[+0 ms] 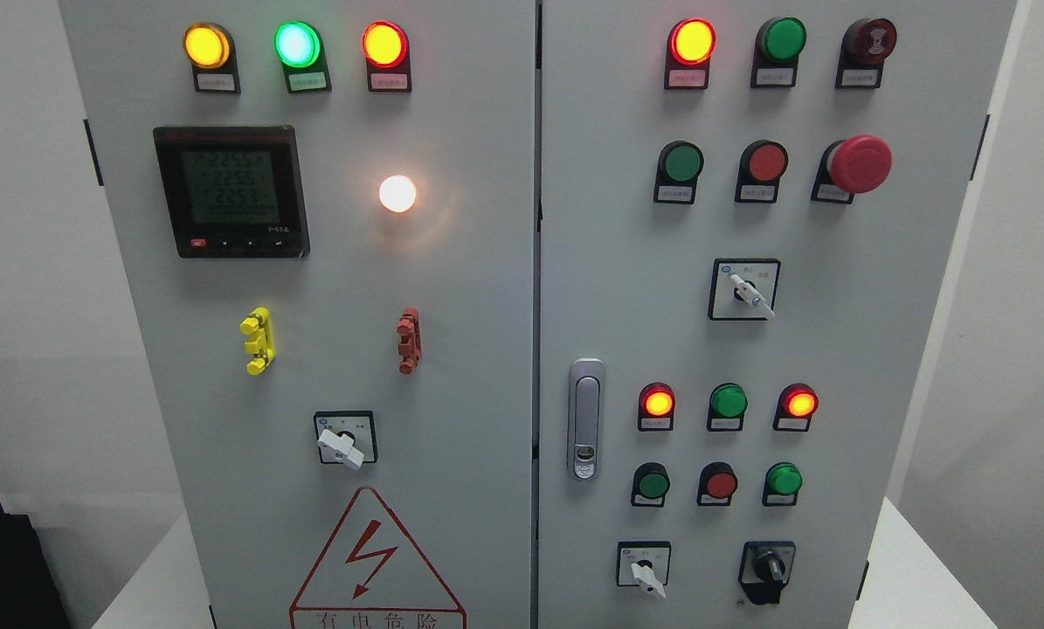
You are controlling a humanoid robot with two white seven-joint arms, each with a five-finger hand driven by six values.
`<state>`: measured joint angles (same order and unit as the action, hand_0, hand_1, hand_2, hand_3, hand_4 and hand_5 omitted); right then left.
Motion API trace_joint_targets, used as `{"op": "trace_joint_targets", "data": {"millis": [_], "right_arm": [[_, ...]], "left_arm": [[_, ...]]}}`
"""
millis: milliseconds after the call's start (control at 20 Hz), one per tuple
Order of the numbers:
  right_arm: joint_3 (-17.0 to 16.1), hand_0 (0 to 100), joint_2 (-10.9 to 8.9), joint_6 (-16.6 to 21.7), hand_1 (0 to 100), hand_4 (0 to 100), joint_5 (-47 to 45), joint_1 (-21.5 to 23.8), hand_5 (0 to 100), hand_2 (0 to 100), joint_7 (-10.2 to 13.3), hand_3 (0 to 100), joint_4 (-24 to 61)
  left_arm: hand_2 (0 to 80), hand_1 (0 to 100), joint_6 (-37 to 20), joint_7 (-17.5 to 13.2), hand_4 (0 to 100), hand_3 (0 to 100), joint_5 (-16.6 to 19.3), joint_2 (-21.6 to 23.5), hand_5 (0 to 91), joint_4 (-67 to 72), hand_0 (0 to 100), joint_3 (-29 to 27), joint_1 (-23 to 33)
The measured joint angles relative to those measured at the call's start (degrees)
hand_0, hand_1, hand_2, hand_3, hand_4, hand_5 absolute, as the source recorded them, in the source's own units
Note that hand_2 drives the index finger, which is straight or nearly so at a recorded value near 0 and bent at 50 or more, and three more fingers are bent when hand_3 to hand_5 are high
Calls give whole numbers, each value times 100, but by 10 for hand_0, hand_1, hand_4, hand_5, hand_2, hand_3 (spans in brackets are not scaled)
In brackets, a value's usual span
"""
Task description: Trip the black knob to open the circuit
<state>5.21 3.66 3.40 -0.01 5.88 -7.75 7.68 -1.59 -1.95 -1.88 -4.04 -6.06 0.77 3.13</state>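
Cabinet (452,288) fills my head view, two grey doors side by side, and neither of my hands shows anywhere, so I cannot tell how the fingers stand. Going from the left: three lit lamps sit along the top of the left door, then the digital meter (231,190) under them at reading height, a bright white lamp (397,193) beside it, a yellow clip (259,341) and a red clip (409,340) lower down, and a white selector (341,447) just above the warning triangle (373,559). Across the seam comes the door latch (585,418), placed at the door's edge where a latch has to be. The right door carries rows of lamps and push buttons, the red emergency stop (858,163) standing proud of the panel, I reckon so it can be struck fast, and two more white selectors. The black knob (768,570) I am after sits at the lower right of that door, beside the lower white selector (646,572). I judge the job not yet begun; the right arm would be nearer.
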Motion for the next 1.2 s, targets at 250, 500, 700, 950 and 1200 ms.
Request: {"op": "trace_joint_targets", "data": {"millis": [250,500,700,950,1200], "right_arm": [[-1,0,13,95,227,0,-1,0,0,0,0,0,2],[-12,0,18,415,213,0,-9,0,0,0,-18,0,13],[-109,0,18,596,202,0,-26,0,0,0,-4,0,14],[-201,0,24,843,171,0,-42,-3,0,0,164,0,200],[-202,0,33,861,164,0,-58,5,0,0,227,0,663]], "left_arm": [[0,389,0,0,0,0,0,0,0,0,120,0,0],[0,389,0,0,0,0,0,0,0,0,120,0,0],[0,389,0,0,0,0,0,0,0,0,120,0,0],[0,389,0,0,0,0,0,0,0,0,120,0,0],[0,389,0,0,0,0,0,0,0,0,120,0,0]]}}
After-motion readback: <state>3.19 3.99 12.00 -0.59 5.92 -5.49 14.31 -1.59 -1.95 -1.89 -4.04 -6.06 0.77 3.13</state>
